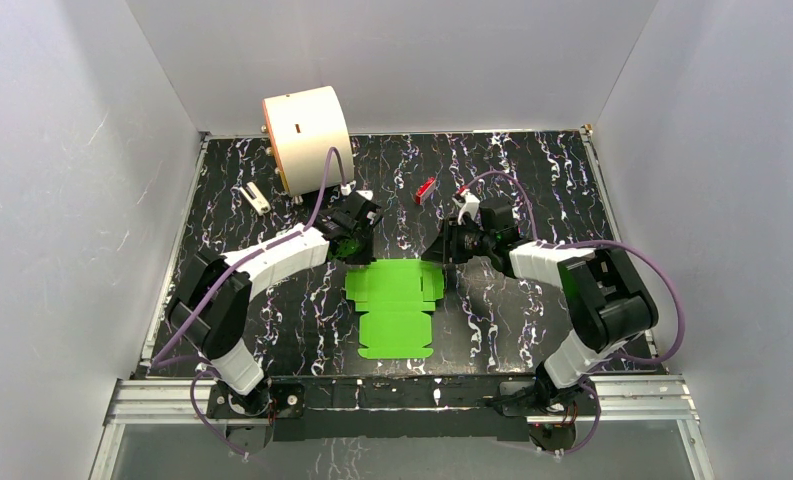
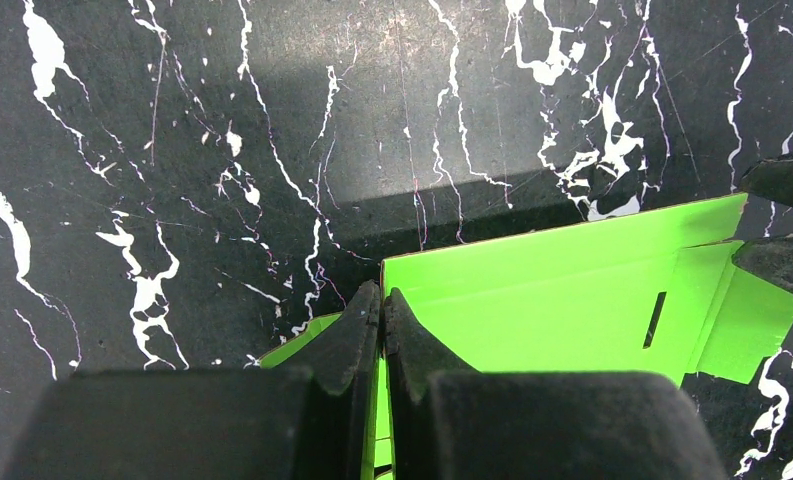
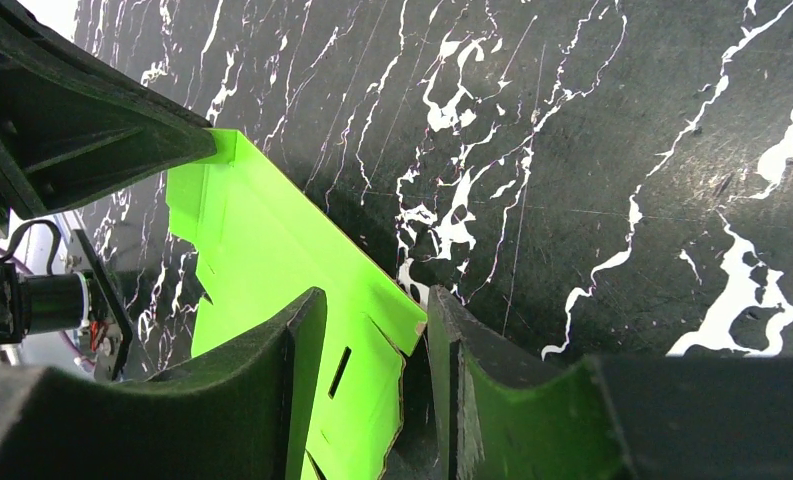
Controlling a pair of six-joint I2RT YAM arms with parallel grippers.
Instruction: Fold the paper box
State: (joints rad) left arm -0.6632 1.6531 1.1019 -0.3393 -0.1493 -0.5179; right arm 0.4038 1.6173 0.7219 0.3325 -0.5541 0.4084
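The paper box [image 1: 397, 305] is a bright green creased sheet lying open in the middle of the black marbled table. Its far panel [image 2: 572, 290] is tipped up off the surface and casts a shadow. My left gripper [image 2: 382, 292] is shut at that panel's far left corner, with a strip of green showing between its fingers; in the top view the left gripper [image 1: 357, 240] stands over that corner. My right gripper [image 3: 377, 295] is open astride the far right corner flap [image 3: 372, 330], with a gap between the flap and the right finger [image 3: 452, 340]. From above, the right gripper [image 1: 442, 250] is at the sheet's right far corner.
A large cream cylinder [image 1: 307, 140] lies at the back left. A small red block [image 1: 425, 189] sits behind the sheet, between the two grippers. A small white piece [image 1: 256, 198] lies near the left edge. Grey walls close in three sides.
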